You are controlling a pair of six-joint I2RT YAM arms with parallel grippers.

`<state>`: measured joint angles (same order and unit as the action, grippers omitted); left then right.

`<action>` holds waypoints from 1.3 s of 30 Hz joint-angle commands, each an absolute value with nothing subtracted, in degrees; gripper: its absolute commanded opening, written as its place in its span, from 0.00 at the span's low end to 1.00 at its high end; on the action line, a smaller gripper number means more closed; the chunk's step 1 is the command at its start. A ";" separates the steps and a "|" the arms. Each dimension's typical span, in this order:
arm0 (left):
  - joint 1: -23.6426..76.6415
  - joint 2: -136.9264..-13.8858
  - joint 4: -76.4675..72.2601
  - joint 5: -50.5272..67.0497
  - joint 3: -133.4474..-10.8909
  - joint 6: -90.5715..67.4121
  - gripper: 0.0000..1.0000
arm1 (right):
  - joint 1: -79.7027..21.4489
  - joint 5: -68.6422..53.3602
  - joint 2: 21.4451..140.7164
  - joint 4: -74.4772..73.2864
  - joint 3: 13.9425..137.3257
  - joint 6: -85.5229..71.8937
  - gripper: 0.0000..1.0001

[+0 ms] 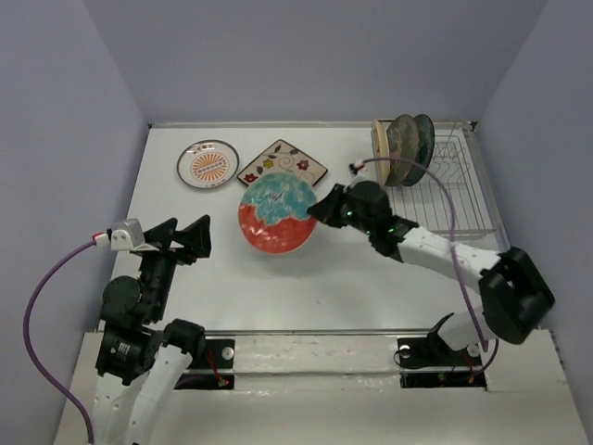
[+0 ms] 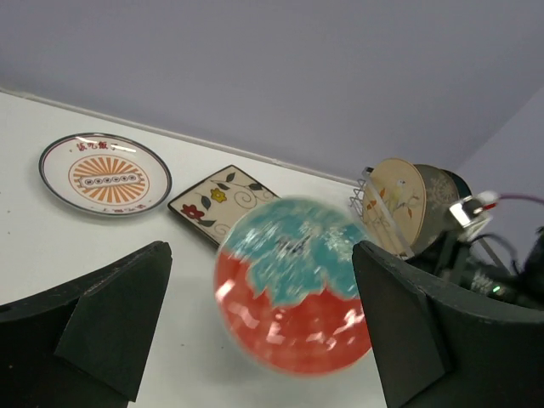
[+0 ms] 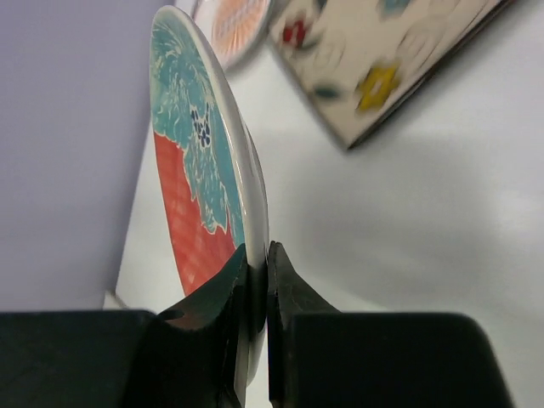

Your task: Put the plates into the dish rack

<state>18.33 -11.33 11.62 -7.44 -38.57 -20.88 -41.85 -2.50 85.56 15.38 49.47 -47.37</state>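
Note:
My right gripper [image 1: 320,209] is shut on the rim of the teal-and-red plate [image 1: 276,214] and holds it tilted above the table; the plate also shows in the right wrist view [image 3: 197,170] and, blurred, in the left wrist view [image 2: 293,285]. The orange-sunburst white plate [image 1: 208,164] and the square cream floral plate [image 1: 283,164] lie flat at the back. Three plates stand upright in the dish rack [image 1: 454,190]: the cream bird plate [image 2: 395,204], the grey tree-patterned plate [image 1: 404,148] and the dark teal-blue plate [image 1: 423,146]. My left gripper [image 1: 185,236] is open and empty at the left.
Grey walls close the table at the back and both sides. A purple cable [image 1: 445,209] loops over the right arm near the rack. The table's near edge lies in front of the arm bases.

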 commanded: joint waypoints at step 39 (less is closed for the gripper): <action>25.22 -9.67 9.40 -5.62 -37.71 -20.13 0.99 | 2.64 20.21 87.45 -0.62 86.75 6.50 0.07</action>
<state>24.82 -8.56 11.53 -6.17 -37.93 -20.82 5.10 18.98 88.77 -15.18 85.30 3.20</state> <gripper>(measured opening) 0.990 0.131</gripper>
